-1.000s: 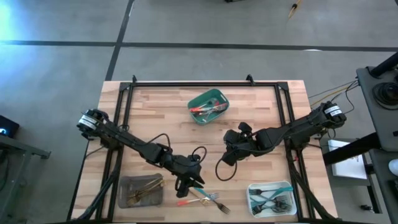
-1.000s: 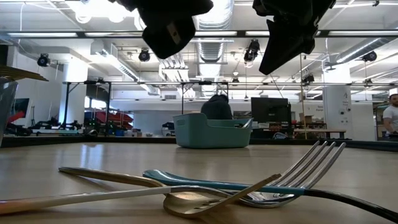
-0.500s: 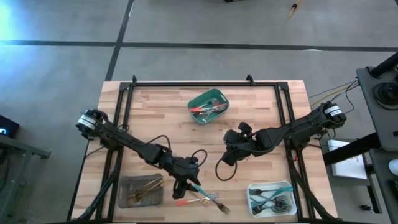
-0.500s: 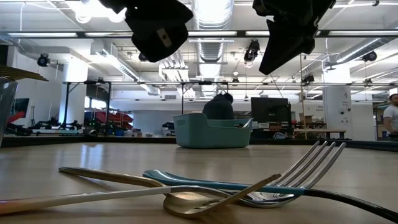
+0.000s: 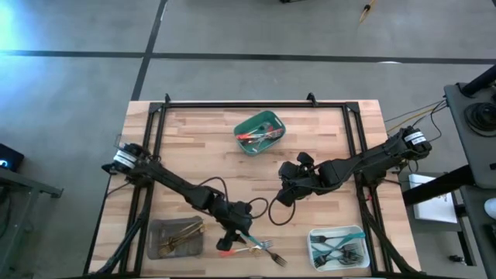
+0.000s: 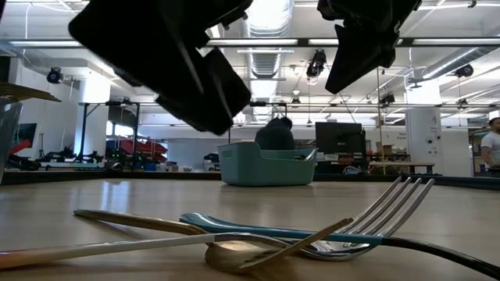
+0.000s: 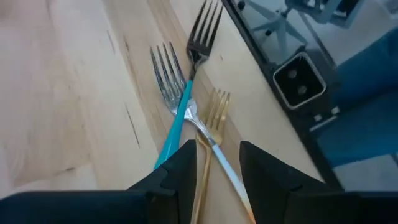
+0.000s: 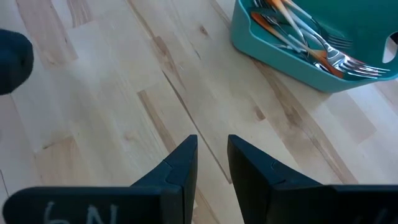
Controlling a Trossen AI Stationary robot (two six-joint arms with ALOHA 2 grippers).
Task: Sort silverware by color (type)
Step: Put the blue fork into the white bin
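Seen from above, the wooden table [image 5: 194, 147] holds three trays. Most silverware is already sorted: red-orange-handled pieces lie in the green tray [image 5: 260, 132] at twelve o'clock, gold ones in the grey tray [image 5: 176, 237] at seven o'clock, teal-handled ones in the white tray [image 5: 339, 246] at five o'clock. A small loose pile [image 5: 252, 246] is left at six o'clock (a teal-handled fork [image 7: 177, 118], a gold fork [image 7: 211, 130] and a red-orange-handled piece [image 5: 227, 252]), so sorting looks nearly done. The left arm stretches across from nine o'clock; the left claw [image 7: 217, 168] hangs over this pile, fingers parted and gripping nothing. The right claw [image 8: 212, 158] waits near the table's centre, fingers slightly apart, empty.
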